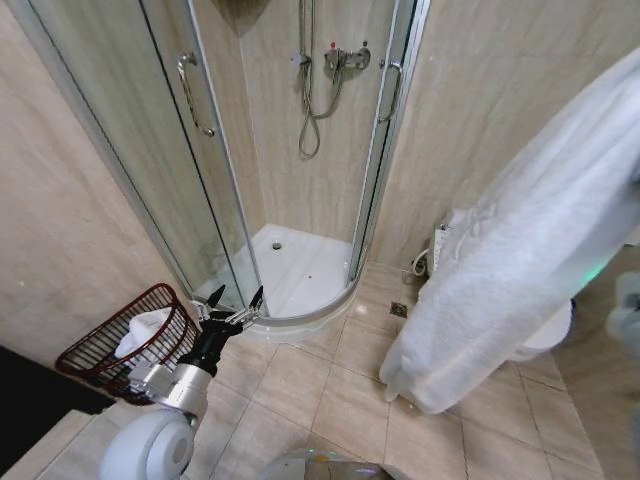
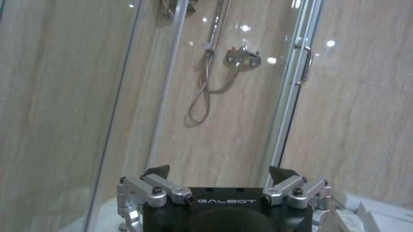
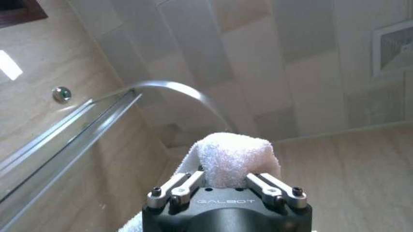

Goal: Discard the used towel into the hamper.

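**Towel held high on the right, hamper low on the left**

Your right claw (image 3: 226,186) is clamped on a fold of white towel (image 1: 520,250). In the right wrist view the terry bunches up between the two fingers and the claw points toward the ceiling, so the arm is raised. In the head view the towel hangs as one long white drape down the right side, its long axis running from upper right down toward the floor tiles (image 1: 330,400), with the lower end near the floor, in front of the shower tray (image 1: 300,275).

The hamper (image 1: 110,345) sits on the floor at the far left, beside the glass shower door (image 1: 190,150) and against the wall. It is tilted toward you in the picture, mouth open, and something white already lies inside it.

Your left claw (image 1: 233,305) hovers just beside the hamper's rim on the shower side, fingers spread apart and holding nothing.

The relation that matters: the hamper lies well apart from the towel, across the floor to the left and much lower than the right claw. The left arm is the nearer one to the hamper, but the right arm has the towel. By my reading, the load has to travel leftward and down, and the trailing lower end could drag on the tiles or catch the hamper's rim.
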